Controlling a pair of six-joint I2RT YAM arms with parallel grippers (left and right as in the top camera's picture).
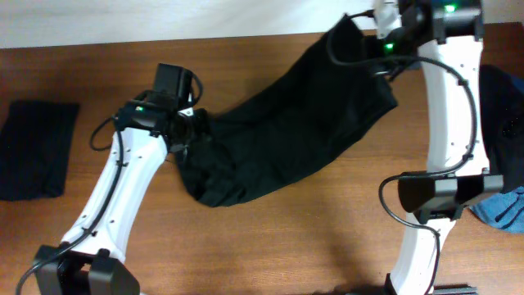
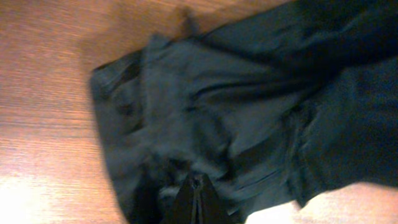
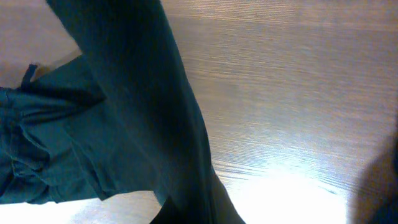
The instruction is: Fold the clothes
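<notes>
The left gripper [image 1: 193,129] is shut but empty above the bunched end of the black trousers [image 1: 286,123], which stretch away from it to the right gripper [image 1: 385,34], pinched closed on the other end.

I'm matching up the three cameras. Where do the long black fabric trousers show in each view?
Overhead: long black fabric trousers stretch diagonally across the middle, from left gripper to right gripper.
Left wrist: they fill the centre and right.
Right wrist: they drape down the left half.
Shared landmark: the brown wooden table.
</notes>
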